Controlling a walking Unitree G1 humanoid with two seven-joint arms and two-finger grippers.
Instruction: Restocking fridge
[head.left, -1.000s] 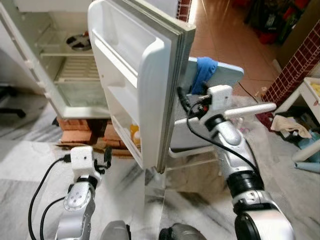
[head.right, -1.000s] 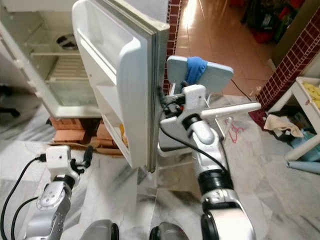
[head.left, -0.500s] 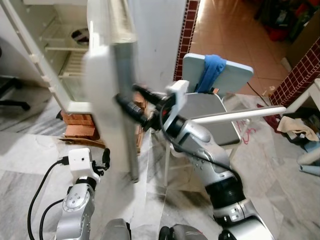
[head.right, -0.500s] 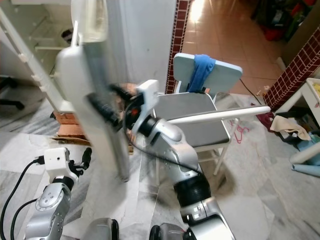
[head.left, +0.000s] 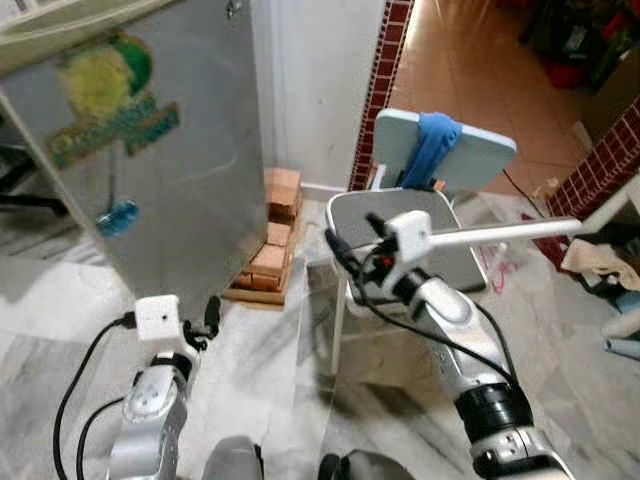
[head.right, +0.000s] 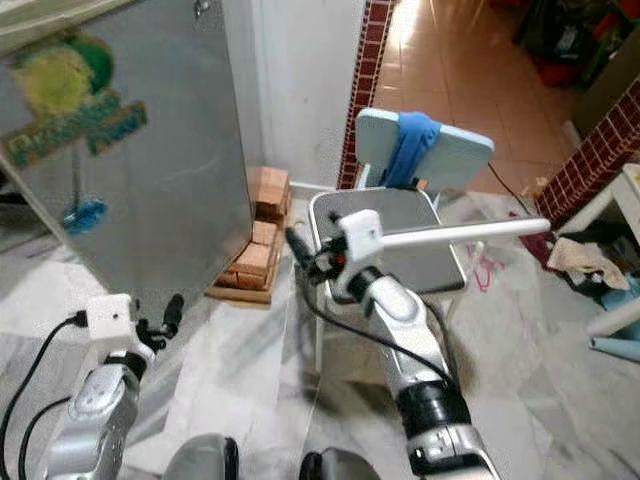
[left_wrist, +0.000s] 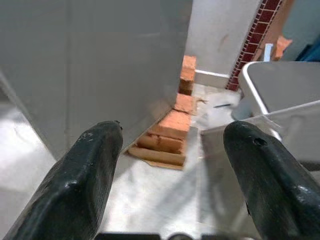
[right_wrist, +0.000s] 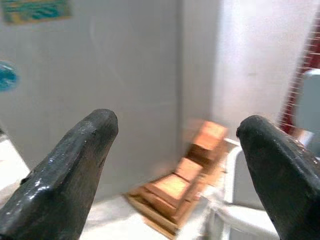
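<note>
The grey fridge door stands partly open, with green, yellow and blue stickers on its front. My right gripper is open and empty, held in front of the chair and pointing left toward the fridge's right edge, a short way off it. In the right wrist view the right gripper frames the door and the bricks below. My left gripper is open and empty too, low over the marble floor in front of the fridge; in the left wrist view the left gripper faces the fridge's lower corner.
The fridge rests on stacked orange bricks. A light blue chair with a blue cloth over its back stands just right of the fridge. A white bar crosses in front of it. Clutter lies at the far right.
The fridge door has swung from wide open to partly open. My right arm, which was against the door, has drawn back in front of the chair. The left arm kept still.
</note>
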